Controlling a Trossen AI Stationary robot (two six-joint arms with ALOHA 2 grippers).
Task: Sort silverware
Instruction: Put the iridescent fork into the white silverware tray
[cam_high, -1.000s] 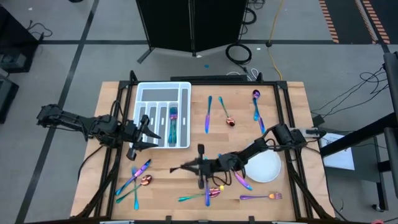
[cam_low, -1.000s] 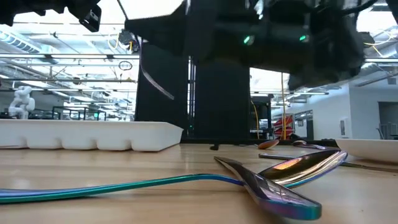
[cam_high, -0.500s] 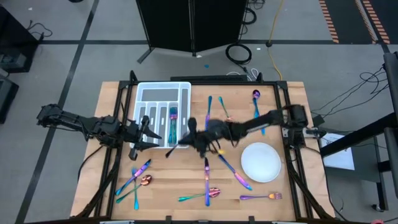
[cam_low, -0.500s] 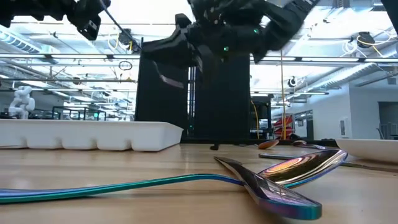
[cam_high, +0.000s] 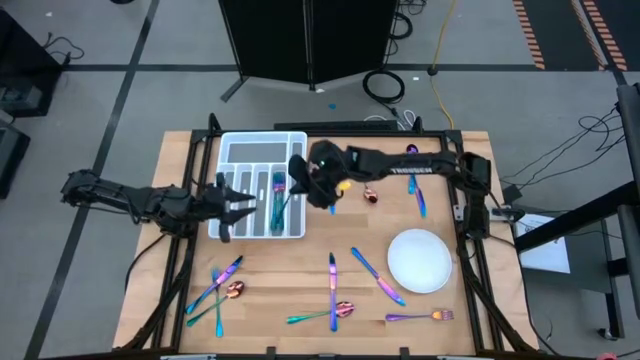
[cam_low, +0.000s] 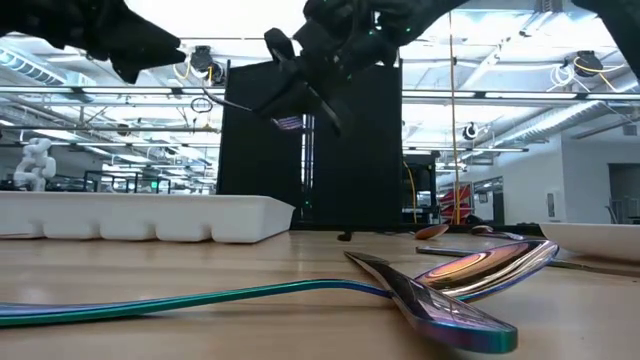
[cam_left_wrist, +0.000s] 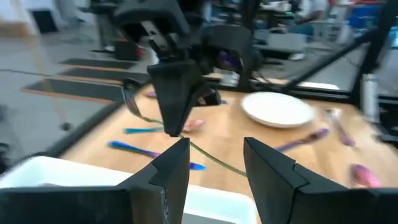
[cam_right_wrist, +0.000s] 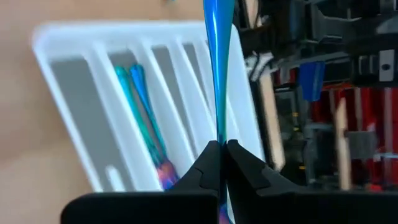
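My right gripper (cam_high: 300, 182) reaches from the table's right over the white divided tray (cam_high: 262, 145) and is shut on a slim iridescent piece of silverware (cam_right_wrist: 217, 74). I cannot tell which kind it is. One tray compartment holds teal-and-pink pieces (cam_right_wrist: 140, 118). My left gripper (cam_high: 235, 212) hovers open over the tray's near left part, its fingers (cam_left_wrist: 171, 168) touching nothing. More silverware lies on the wood: a cluster near the left (cam_high: 220, 285), knives (cam_high: 365, 270) and a spoon (cam_high: 340, 310) near the middle, and a fork (cam_high: 420, 317). My right gripper (cam_right_wrist: 222, 146) pinches the piece between its two fingers at a narrow part of its blue length (cam_right_wrist: 218, 134). The long part runs straight out past the fingertips, along the fingers. The piece (cam_low: 250, 105) is lifted clear above the tray, slanted a little from level.
A round white plate (cam_high: 420, 260) lies near the table's right side. Further pieces (cam_high: 412, 170) and a spoon (cam_high: 370, 195) lie toward the far right. The tray's wall (cam_low: 150, 215) stands at the far left. A spoon (cam_low: 470, 270) lies close in the low view.
My right gripper has stayed shut on the piece and has carried it, lifted, from the table's near middle toward the far left, ending over the tray. It has turned about on the way. My left gripper has shifted slightly toward the tray.
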